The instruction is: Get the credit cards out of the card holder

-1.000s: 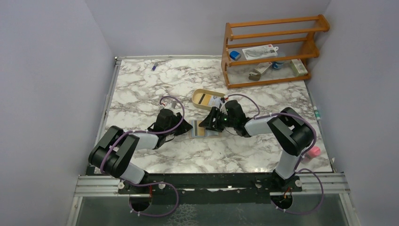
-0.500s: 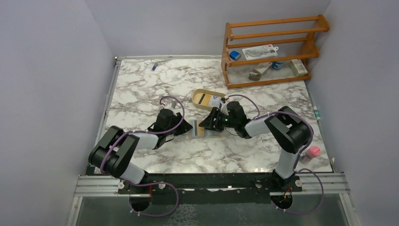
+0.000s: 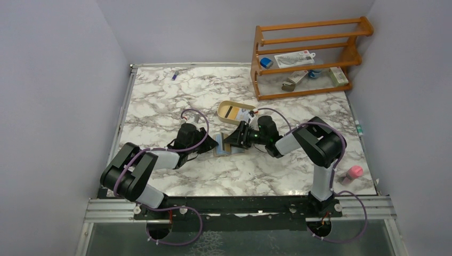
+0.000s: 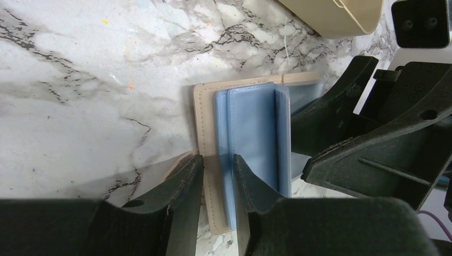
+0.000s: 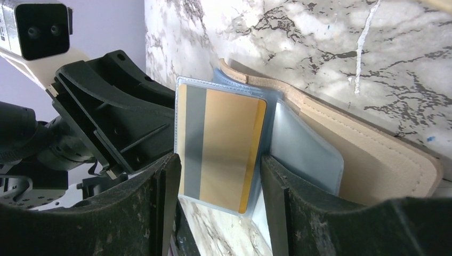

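Note:
The tan card holder [image 3: 223, 152] lies open on the marble between both grippers. In the left wrist view its beige cover [image 4: 201, 122] carries pale blue plastic sleeves [image 4: 250, 133]. My left gripper [image 4: 217, 157] is narrowly open, one fingertip at the cover's edge and the other on a sleeve. In the right wrist view one clear sleeve stands up with a gold credit card [image 5: 224, 144] with a grey stripe in it. My right gripper [image 5: 219, 158] is open, and the sleeve's free end lies between its fingers. An empty sleeve [image 5: 306, 149] and the tan cover [image 5: 373, 165] lie to the right.
An oval tan tray [image 3: 233, 111] sits just behind the grippers. A wooden rack [image 3: 304, 58] with small items stands at the back right. A pink object [image 3: 354, 172] lies near the right edge, and a small item [image 3: 174, 75] at the far back.
My right gripper is in about the same place as before. The left gripper has stayed where it was.

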You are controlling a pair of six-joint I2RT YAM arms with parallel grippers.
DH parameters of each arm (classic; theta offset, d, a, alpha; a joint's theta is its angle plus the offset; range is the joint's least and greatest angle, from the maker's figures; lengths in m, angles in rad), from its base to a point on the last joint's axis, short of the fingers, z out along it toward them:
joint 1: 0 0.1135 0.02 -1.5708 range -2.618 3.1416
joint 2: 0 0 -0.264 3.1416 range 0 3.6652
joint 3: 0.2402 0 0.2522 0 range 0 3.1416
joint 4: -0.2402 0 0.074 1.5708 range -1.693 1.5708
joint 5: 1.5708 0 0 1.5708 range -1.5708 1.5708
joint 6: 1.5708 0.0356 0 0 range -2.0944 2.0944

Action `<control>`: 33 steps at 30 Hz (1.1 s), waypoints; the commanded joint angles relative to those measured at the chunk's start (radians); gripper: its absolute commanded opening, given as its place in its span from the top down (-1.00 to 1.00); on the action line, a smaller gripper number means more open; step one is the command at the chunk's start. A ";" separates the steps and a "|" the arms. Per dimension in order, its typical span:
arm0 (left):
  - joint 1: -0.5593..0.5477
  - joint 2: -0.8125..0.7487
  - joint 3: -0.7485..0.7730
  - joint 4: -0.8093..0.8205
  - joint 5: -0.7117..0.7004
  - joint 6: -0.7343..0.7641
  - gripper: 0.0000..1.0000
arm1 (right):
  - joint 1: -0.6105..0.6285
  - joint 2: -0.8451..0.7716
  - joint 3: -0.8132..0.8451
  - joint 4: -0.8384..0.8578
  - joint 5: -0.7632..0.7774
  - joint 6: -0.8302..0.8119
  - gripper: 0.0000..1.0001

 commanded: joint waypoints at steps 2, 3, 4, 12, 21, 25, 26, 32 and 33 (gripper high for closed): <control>-0.019 0.041 -0.027 -0.094 -0.012 0.017 0.43 | 0.025 -0.007 -0.029 0.088 -0.074 0.007 -0.21; -0.019 0.041 -0.027 -0.095 -0.012 0.017 0.43 | 0.024 -0.009 -0.042 0.114 -0.073 0.012 -0.21; -0.019 0.041 -0.029 -0.094 -0.014 0.018 0.44 | 0.023 -0.009 -0.051 0.137 -0.077 0.017 -0.21; -0.019 0.042 -0.036 -0.094 -0.013 0.022 0.43 | 0.023 0.045 -0.100 0.441 -0.151 0.105 -0.21; -0.019 0.030 -0.050 -0.095 -0.019 0.022 0.43 | 0.023 0.151 -0.096 0.619 -0.135 0.231 -0.19; -0.019 0.034 -0.053 -0.094 -0.021 0.023 0.43 | 0.024 0.175 -0.129 0.699 -0.096 0.274 -0.22; -0.019 0.035 -0.053 -0.094 -0.022 0.024 0.43 | 0.024 0.185 -0.135 0.717 -0.086 0.294 -0.23; -0.019 0.033 -0.055 -0.096 -0.024 0.026 0.44 | 0.024 0.203 -0.173 0.708 -0.032 0.315 -0.23; -0.019 0.032 -0.056 -0.096 -0.025 0.026 0.44 | 0.023 0.198 -0.181 0.706 -0.029 0.313 -0.23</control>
